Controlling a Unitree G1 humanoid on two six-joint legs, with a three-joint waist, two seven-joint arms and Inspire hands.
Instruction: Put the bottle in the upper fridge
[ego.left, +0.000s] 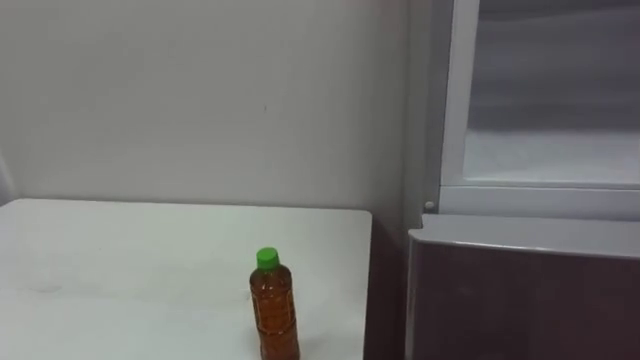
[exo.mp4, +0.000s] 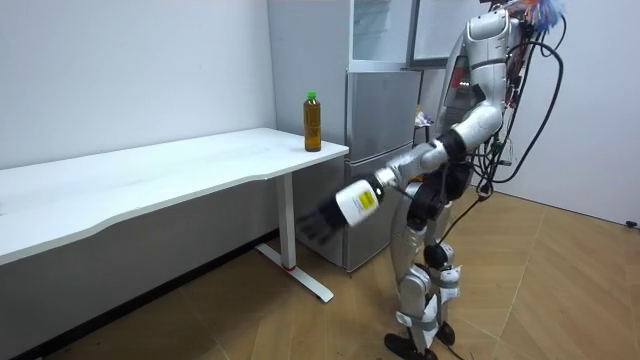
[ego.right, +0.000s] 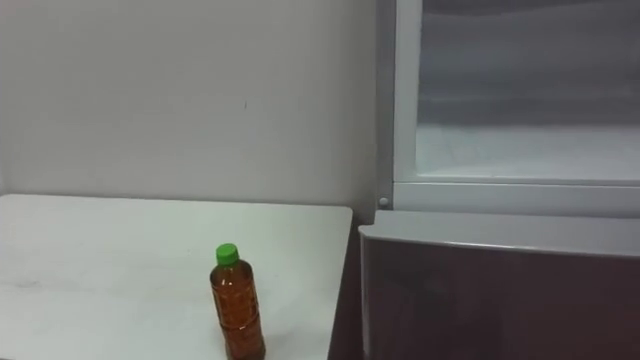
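Standing upright on the white table (ego.left: 120, 270), the bottle (ego.left: 274, 315) is a slim, round-bodied clear plastic one filled with amber-brown liquid. It narrows at the shoulder to a bright green screw cap. Its long axis runs straight up, with the cap on top and the base on the smooth, matte tabletop. It stands close to the table's right edge, the end next to the fridge (exo.mp4: 380, 160), and well forward of the edge that meets the plain pale wall (ego.left: 200, 100).

The fridge is a boxy, three-part unit. Its middle door (ego.right: 500, 300) is flat, glossy and dark grey with a paler top rim. The upper compartment (ego.left: 550, 150) is open, showing a smooth white interior inside a pale frame.

In the room view the robot stands on the wood-patterned floor (exo.mp4: 560, 290) in front of the fridge, just past the table's end. Its left arm reaches down and forward, and the left hand (exo.mp4: 322, 225) hangs below tabletop height beside that end of the table. The hand is well apart from the bottle, lower than it and towards the room view's right. It is only a dark blur, but it is released.
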